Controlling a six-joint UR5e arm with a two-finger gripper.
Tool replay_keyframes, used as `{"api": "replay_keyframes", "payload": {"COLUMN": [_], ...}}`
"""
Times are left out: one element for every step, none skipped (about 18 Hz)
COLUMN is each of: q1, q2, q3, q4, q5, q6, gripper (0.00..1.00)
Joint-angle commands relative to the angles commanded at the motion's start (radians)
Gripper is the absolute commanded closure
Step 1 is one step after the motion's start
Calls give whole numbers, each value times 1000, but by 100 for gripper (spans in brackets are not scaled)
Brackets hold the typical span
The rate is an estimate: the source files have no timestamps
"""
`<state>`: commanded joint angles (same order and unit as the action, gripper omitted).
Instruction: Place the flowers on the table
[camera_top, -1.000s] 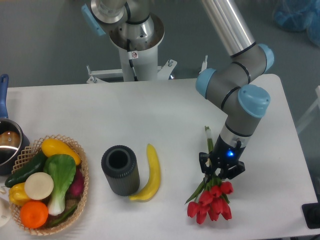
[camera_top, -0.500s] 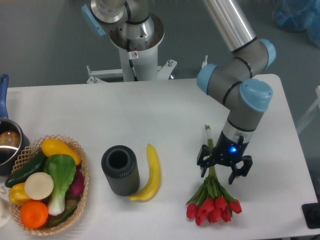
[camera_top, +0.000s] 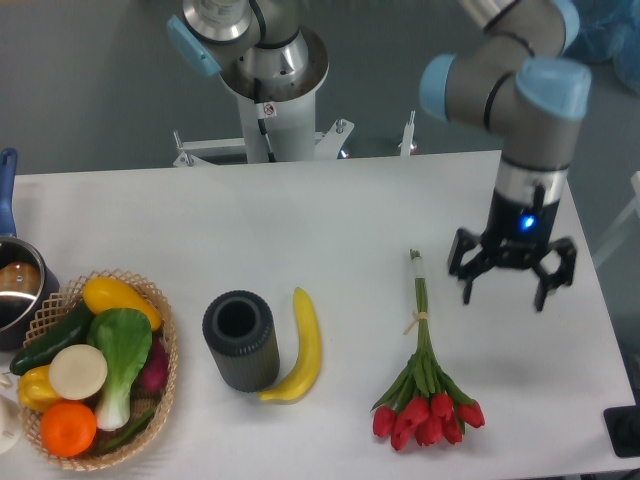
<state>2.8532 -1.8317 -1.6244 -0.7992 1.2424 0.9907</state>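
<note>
A grey floor (camera_top: 90, 90) lies behind the scene under even light. A crumpled blue plastic bag (camera_top: 600, 30) sits at the top right corner, on the floor

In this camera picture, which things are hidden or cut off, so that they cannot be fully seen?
- Silver pot with blue handle: cut by the left edge.
- Small black object: cut by the right edge; its kind is unclear.
- Purple vegetable in the woven wicker basket: mostly covered by the green leafy vegetable.
</note>
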Motion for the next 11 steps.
{"api": "replay_keyframes", "payload": {"q1": [6, 23, 46, 72, 95, 121, 158, 181, 202, 216, 222], "q2": [23, 52, 80, 110, 144, 173, 210, 230, 245, 256, 259], "q3": [-24, -54, -83, -112, -141, -175, -216, -242, -261, -270, -272], "q4": [-2, -3, -3, -3, -6, -8, -8, -9, -9, -15, -31], "q5": [6, 23, 34, 34, 34, 35, 35, 37, 37, 40, 51], "q6": [26, 66, 118, 170, 222, 274, 367, 434, 494, 538, 563], "gripper": [0, 0, 0, 0, 0, 0, 0, 0, 0, 0, 0]}}
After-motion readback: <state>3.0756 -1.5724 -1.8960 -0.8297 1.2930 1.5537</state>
